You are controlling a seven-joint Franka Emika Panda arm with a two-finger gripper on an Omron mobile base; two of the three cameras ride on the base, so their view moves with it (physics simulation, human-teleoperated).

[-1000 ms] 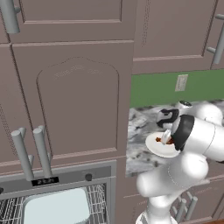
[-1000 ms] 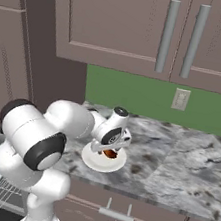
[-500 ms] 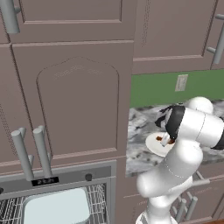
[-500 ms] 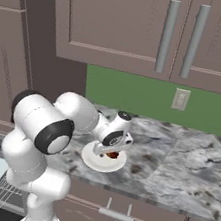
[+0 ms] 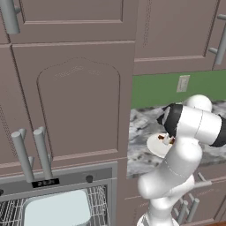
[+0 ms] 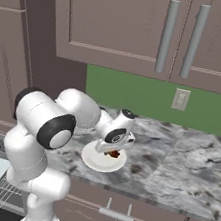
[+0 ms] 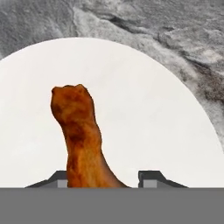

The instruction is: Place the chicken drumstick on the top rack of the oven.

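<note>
Hand [image 6: 114, 152] low over white plate [image 6: 94, 159] on marble tabletop [image 6: 184, 170], pointing down. In hand view both dark fingertips [image 7: 148, 178] flank thick end of chicken drumstick [image 7: 83, 140], one each side; whether they press it cannot be told. Drumstick lies on plate directly under hand, thin knobby end pointing away from hand. Far left of hand and lower: oven [image 5: 57, 194] with dark control strip, open cavity, top rack [image 5: 99, 198] of silver wires carrying pale tray [image 5: 55, 209]. Mauve cabinets [image 5: 75, 101] above oven, left of hand. Behind hand, green wall [image 6: 135, 93] with outlet [image 6: 180, 99].
</note>
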